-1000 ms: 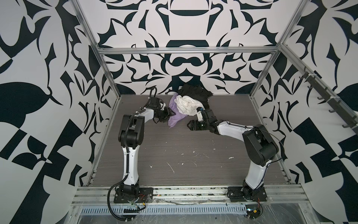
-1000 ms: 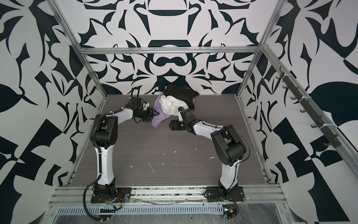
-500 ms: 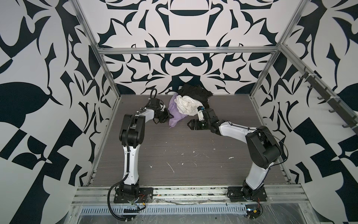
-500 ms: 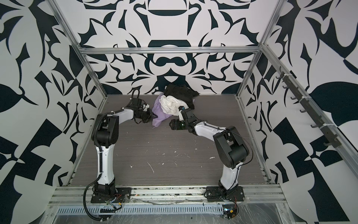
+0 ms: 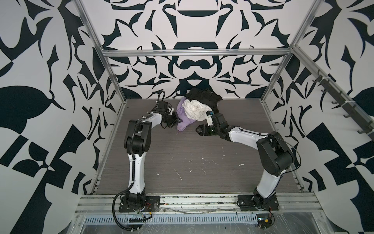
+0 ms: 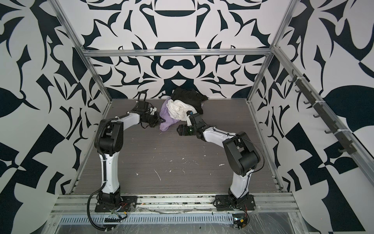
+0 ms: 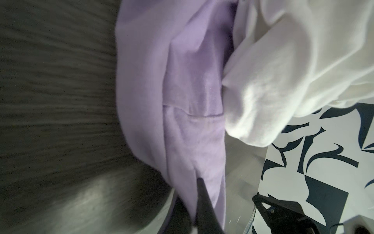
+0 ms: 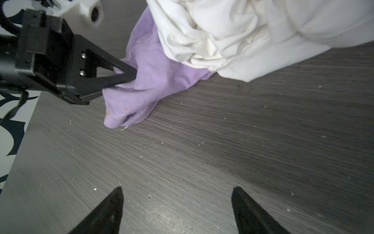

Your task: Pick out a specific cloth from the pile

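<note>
Lavender fabric clamped tight in the left gripper [image 8: 131,77] at the left edge of the pile [image 6: 180,109]: the cloth [image 5: 183,121], partly under the cream-white cloth [image 5: 194,110]. At the pile's back, black cloth [image 5: 204,97]. Just right of the pile, right gripper [image 8: 177,189] spread wide, holding nothing.

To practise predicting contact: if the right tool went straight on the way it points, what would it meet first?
Most likely the lavender cloth, at its low end lying on the table; depth is unclear.
</note>
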